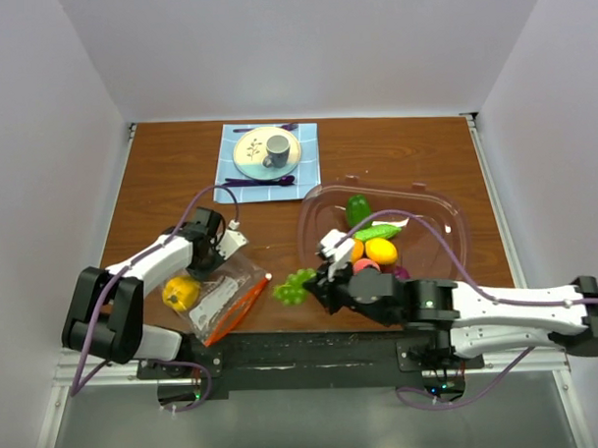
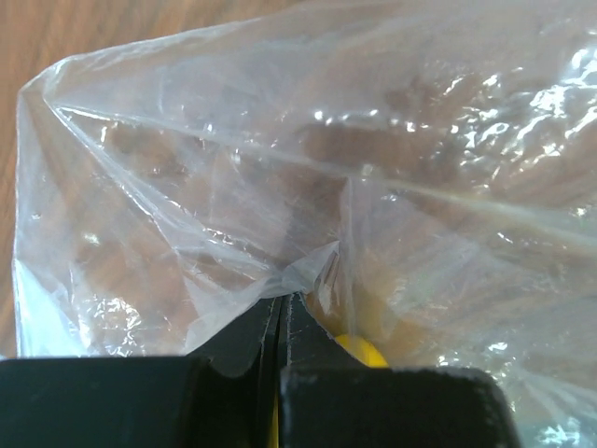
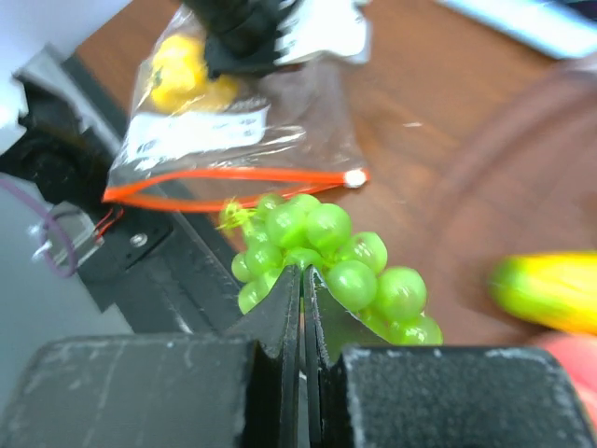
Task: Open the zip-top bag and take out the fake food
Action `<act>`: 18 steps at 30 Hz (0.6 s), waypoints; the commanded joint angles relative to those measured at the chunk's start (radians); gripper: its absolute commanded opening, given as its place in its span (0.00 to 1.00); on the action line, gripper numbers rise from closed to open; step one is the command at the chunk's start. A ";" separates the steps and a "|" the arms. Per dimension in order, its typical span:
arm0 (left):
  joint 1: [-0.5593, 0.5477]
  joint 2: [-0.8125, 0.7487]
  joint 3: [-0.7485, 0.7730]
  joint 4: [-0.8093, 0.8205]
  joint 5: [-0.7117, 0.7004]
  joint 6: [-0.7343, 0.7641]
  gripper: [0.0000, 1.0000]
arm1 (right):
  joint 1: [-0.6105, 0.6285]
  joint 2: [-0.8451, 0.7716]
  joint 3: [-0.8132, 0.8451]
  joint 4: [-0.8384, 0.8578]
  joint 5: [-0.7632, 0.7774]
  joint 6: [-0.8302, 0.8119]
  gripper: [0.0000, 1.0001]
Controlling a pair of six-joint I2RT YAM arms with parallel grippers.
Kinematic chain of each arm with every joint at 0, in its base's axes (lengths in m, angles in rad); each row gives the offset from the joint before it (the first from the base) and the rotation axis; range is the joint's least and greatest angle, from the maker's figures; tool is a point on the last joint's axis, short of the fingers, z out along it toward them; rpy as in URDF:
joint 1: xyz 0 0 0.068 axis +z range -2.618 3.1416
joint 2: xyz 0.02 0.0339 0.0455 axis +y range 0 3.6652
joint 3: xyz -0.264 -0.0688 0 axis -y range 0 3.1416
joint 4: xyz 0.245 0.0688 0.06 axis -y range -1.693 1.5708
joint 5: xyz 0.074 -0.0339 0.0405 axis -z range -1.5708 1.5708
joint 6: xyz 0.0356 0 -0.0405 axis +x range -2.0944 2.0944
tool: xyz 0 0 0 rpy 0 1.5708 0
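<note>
From above, the bag [image 1: 223, 286] lies on the table [image 1: 160, 170] near its front-left edge. Its orange zipper [image 1: 238, 310] runs diagonally along the near side, and a yellow fruit [image 1: 182, 292] sits inside at the left. The left gripper [image 1: 231, 241] is at the bag's far corner. The grapes [image 1: 294, 286] are in the air outside the bag, just beside the zipper's right end, and the right gripper [image 1: 319, 280] is holding them from the right. This view shows the clear bowl [image 1: 446, 204] behind that gripper, which holds a green pepper [image 1: 356, 208] and other yellow, orange and pink pieces. It also shows the blue cloth [image 1: 234, 177] with plate [image 1: 265, 151] and cup [image 1: 276, 151] at the far edge. The left wrist view shows what the top view cannot: the jaws are clenched on a gathered fold of the bag's film, with crinkled plastic spreading away from the tips and a bit of yellow showing beside them. The right wrist view shows its fingers pressed tight together with their tips buried in the grapes. It does not show which part of the bunch is pinched between them. Beyond the grapes it shows the zipper open and the yellow fruit in the bag. At the right edge is a blurred yellow-green piece.
</note>
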 commanded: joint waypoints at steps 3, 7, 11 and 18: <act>0.006 0.022 0.073 -0.036 0.104 -0.050 0.00 | -0.006 -0.165 0.073 -0.273 0.391 -0.042 0.00; 0.006 -0.027 0.152 -0.124 0.185 -0.069 0.12 | -0.071 -0.141 0.060 -0.290 0.525 -0.032 0.00; 0.006 -0.085 0.256 -0.235 0.223 -0.064 0.37 | -0.200 -0.046 0.047 -0.345 0.611 0.081 0.00; 0.159 -0.191 0.334 -0.316 0.203 0.065 0.50 | -0.243 0.137 0.113 -0.441 0.662 0.161 0.78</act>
